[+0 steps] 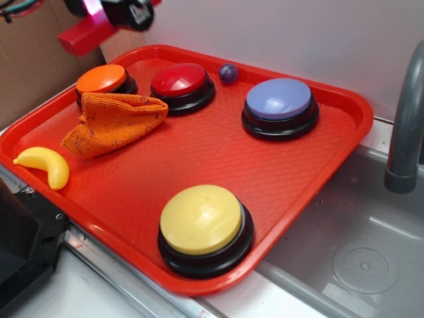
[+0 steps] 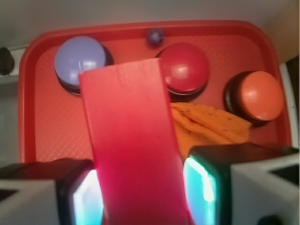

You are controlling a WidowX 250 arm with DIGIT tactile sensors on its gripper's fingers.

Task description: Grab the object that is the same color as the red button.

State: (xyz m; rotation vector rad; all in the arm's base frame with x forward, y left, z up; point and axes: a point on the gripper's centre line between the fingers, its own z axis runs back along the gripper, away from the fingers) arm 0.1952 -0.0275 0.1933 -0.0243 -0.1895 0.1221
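The red bar-shaped block (image 2: 133,140) is held between my gripper's (image 2: 143,197) two pads, lifted high above the tray. In the exterior view the block (image 1: 81,34) sticks out to the lower left of the gripper (image 1: 116,12) at the top left, above the tray's far corner. The red button (image 1: 180,81) with its black base sits on the red tray (image 1: 331,159) at the back, between the orange button and the blue button. It also shows in the wrist view (image 2: 185,69), beyond the block's far end.
On the tray are an orange button (image 1: 101,79), an orange knitted cloth (image 1: 114,122), a blue button (image 1: 279,103), a large yellow button (image 1: 202,222), a small purple ball (image 1: 228,73) and a yellow banana (image 1: 45,164). A grey sink (image 1: 358,252) and faucet (image 1: 405,126) lie to the right.
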